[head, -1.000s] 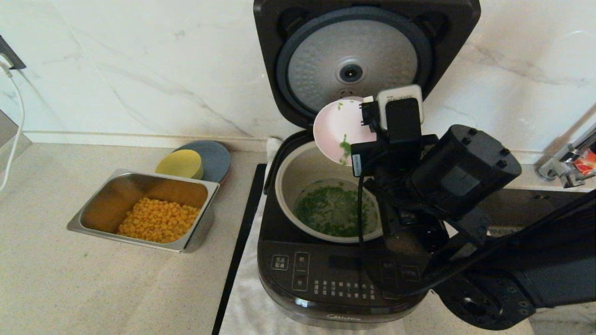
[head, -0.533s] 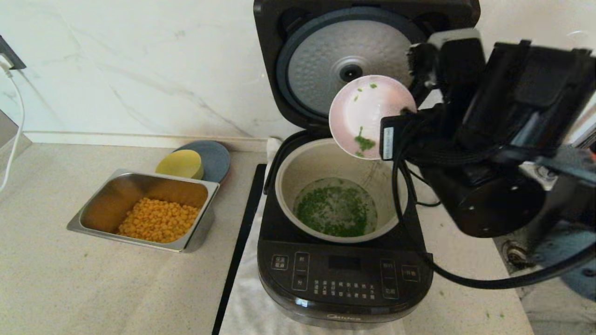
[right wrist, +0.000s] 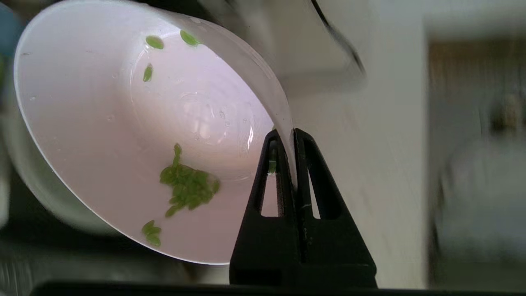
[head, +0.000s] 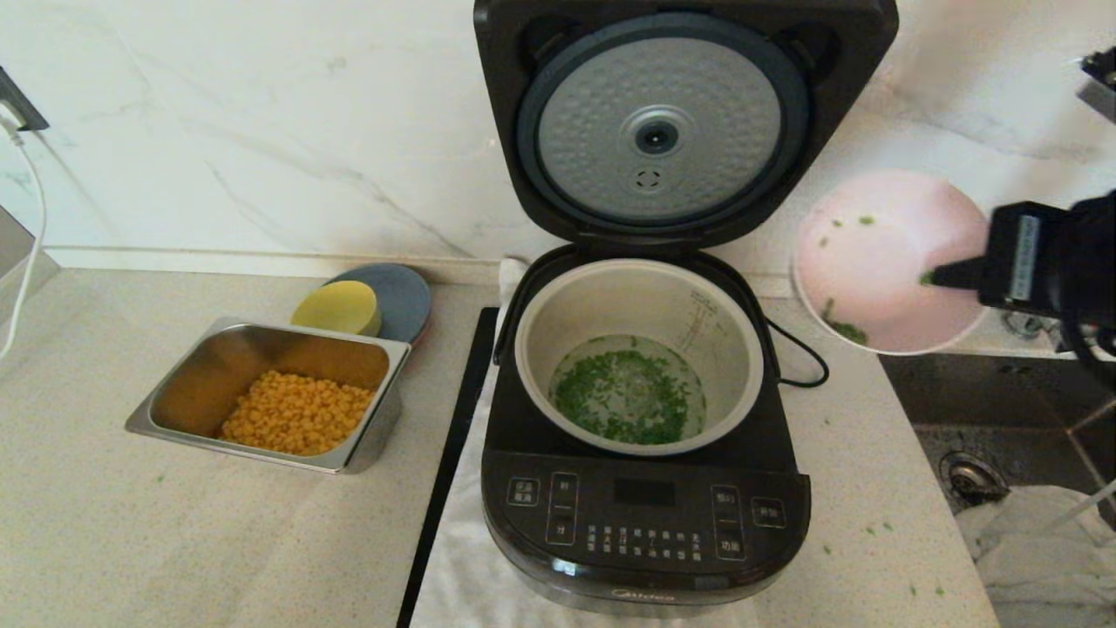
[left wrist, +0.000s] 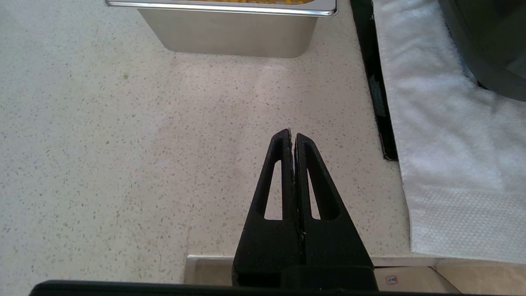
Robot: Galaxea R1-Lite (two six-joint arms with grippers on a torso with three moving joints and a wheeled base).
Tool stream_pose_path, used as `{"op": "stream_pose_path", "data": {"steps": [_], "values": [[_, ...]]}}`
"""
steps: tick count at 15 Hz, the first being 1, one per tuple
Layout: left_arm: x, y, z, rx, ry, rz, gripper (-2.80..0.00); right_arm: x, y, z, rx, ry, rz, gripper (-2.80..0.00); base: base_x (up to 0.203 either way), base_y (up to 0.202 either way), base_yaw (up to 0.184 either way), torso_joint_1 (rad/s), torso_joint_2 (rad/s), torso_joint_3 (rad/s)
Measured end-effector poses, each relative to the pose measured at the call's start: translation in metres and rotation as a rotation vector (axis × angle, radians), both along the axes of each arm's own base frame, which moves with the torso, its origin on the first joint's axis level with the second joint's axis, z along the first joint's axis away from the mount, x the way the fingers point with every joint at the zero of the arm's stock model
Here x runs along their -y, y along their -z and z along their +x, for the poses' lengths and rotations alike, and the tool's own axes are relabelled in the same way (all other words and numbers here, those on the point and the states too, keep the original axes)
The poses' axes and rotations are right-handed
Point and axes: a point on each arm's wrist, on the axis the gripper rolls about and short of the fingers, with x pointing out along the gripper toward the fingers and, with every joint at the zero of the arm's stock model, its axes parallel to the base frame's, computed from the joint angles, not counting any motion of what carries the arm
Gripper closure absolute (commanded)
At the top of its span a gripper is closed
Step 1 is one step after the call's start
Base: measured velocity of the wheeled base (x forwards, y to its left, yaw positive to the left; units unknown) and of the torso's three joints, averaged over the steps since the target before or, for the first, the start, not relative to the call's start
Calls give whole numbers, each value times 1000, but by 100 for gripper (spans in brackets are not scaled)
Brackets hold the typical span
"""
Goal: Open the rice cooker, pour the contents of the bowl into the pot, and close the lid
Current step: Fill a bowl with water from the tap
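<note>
Now the bowl (head: 881, 262) hangs in the air at about 3 o'clock from the rice cooker (head: 645, 515), tilted so its pale pink inside faces the head camera, and pinched at its rim by the right hand (right wrist: 286, 137), whose fingers are clamped one inside and one outside the thin wall. Only a small clump and a few stray flecks of green cling inside it, while the contents of the bowl (head: 628, 392) lie as chopped herb in clear liquid at the bottom of the pot (head: 741, 349), so the pour looks done and the step in hand is to put the bowl down. A bare patch of counter (head: 854, 453) at 3 to 4 o'clock of the cooker, short of the sink (head: 985, 419), would suit; the bowl should be levelled before it is lowered, so the wet dregs do not drip, and the rim let go only once the base sits flat. A rim pinch on a slick wall may slip if the wrist turns quickly. The lid (head: 663, 131) stands upright at 12 o'clock, yet to be closed. The left hand (left wrist: 293, 137), closed on nothing, is parked over bare counter near the steel tray (left wrist: 230, 37) of corn.
</note>
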Motion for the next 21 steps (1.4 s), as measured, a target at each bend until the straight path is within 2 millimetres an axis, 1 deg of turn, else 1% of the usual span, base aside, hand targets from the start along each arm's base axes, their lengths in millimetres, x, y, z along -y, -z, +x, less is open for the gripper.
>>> {"op": "stream_pose_path", "data": {"steps": [2,4,6,8,10,14,17,21], "values": [[0,0,0,0,0,0,0,39,4,-9,-125,64,56,0,0,0,0,0,0,0],[0,0,0,0,0,0,0,74,12,-17,-208,168,111,0,0,0,0,0,0,0],[0,0,0,0,0,0,0,105,21,-21,-249,274,171,0,0,0,0,0,0,0],[0,0,0,0,0,0,0,136,35,-22,-294,376,237,0,0,0,0,0,0,0],[0,0,0,0,0,0,0,169,59,-17,-349,491,301,0,0,0,0,0,0,0],[0,0,0,0,-1,0,0,245,116,-10,-415,697,439,0,0,0,0,0,0,0],[0,0,0,0,0,0,0,296,151,-16,-458,789,553,0,0,0,0,0,0,0],[0,0,0,0,0,0,0,357,182,-29,-469,872,658,0,0,0,0,0,0,0]]}}
